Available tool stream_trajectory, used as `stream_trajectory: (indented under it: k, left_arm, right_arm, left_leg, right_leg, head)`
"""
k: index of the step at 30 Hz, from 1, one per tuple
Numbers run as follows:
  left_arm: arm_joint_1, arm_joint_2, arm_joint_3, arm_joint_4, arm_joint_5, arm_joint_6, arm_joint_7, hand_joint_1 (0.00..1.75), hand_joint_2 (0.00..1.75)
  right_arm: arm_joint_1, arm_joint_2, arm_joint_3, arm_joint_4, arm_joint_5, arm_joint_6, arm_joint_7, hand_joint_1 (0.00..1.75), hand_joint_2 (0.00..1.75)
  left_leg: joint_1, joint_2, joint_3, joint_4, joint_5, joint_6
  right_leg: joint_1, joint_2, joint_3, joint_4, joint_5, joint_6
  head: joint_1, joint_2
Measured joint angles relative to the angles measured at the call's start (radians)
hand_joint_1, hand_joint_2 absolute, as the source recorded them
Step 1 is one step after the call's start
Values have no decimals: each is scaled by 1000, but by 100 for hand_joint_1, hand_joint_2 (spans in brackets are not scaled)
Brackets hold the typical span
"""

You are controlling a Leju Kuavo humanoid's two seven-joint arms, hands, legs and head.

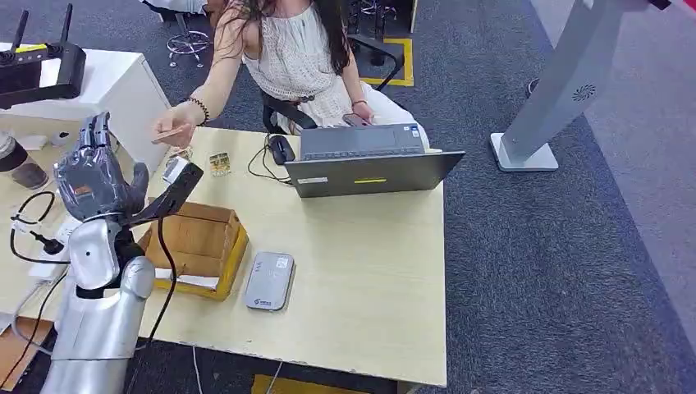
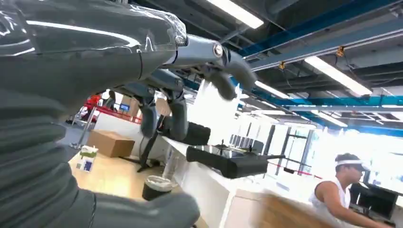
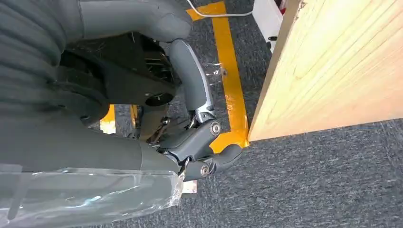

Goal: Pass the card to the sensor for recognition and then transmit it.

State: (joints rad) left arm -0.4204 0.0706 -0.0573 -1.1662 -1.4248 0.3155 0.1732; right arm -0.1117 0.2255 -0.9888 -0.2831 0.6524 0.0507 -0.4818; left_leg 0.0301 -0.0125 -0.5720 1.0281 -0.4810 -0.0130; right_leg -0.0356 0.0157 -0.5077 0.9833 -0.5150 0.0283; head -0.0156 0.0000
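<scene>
A person seated behind the table holds a small tan card (image 1: 168,133) out over its far left corner. My left hand (image 1: 94,168) is raised just short of it, fingers apart and pointing up, with nothing in it; the fingers (image 2: 178,111) are spread in the left wrist view too. The grey sensor pad (image 1: 269,281) lies flat on the table (image 1: 369,271) near the front edge, to the right of my left arm. My right hand (image 3: 197,137) hangs beside the table's edge above the carpet, fingers loosely bent, holding nothing.
An open cardboard box (image 1: 197,242) sits between my left arm and the sensor pad. An open laptop (image 1: 369,160), a mouse (image 1: 281,149) and small items stand at the back. A black remote (image 1: 37,70) and a dark cup (image 1: 20,164) are on the left. Cables trail at the left edge.
</scene>
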Motion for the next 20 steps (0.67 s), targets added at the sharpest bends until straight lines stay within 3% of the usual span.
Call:
stream_trajectory:
  k: [6, 8, 10, 14, 16, 17, 20]
  left_arm:
    - [48, 0, 15, -13, 67, 12, -52, 0, 175]
    - [80, -1, 22, -38, 139, 25, -114, 0, 175]
    - [135, -2, 28, -96, 247, 65, -212, 0, 175]
    - [242, -10, 41, -221, 383, 101, -326, 0, 175]
    - [301, -16, 48, -294, 513, 115, -418, 0, 175]
    - [401, -37, 69, -387, 676, 126, -540, 0, 175]
    - [549, -81, 133, -502, 876, 124, -721, 0, 175]
  right_arm:
    - [0, 0, 0, 2, -15, 0, 0, 0, 175]
    - [0, 0, 0, 2, -29, 0, -3, 0, 175]
    - [3, -1, -2, 2, -47, 0, -12, 0, 175]
    - [13, -6, -8, 3, -74, 0, -28, 0, 175]
    - [17, -7, -19, 3, -99, 1, -41, 0, 175]
    - [28, -9, -39, 3, -123, 1, -57, 0, 175]
    - [47, -11, -73, 1, -158, -1, -69, 0, 175]
  left_leg:
    - [0, 0, 0, 0, 0, 0]
    - [0, 0, 0, 0, 0, 0]
    - [0, 1, 0, 0, 0, 0]
    - [0, 1, -1, 0, -1, 0]
    - [0, 2, -2, 0, -2, 0]
    - [0, 3, -2, -1, -2, 0]
    - [0, 3, -3, -1, -3, 0]
  right_leg:
    - [0, 0, 0, 0, 0, 0]
    - [0, 0, 0, 0, 0, 0]
    - [0, 1, -1, 0, 0, 0]
    - [0, 1, -1, -1, 0, 0]
    - [0, 1, -1, -1, -1, 0]
    - [0, 3, -2, -1, -1, 0]
    - [0, 2, -3, -1, -2, 0]
  head:
    - [0, 0]
    - [0, 0]
    - [0, 0]
    - [0, 0]
    - [0, 0]
    - [0, 0]
    - [0, 0]
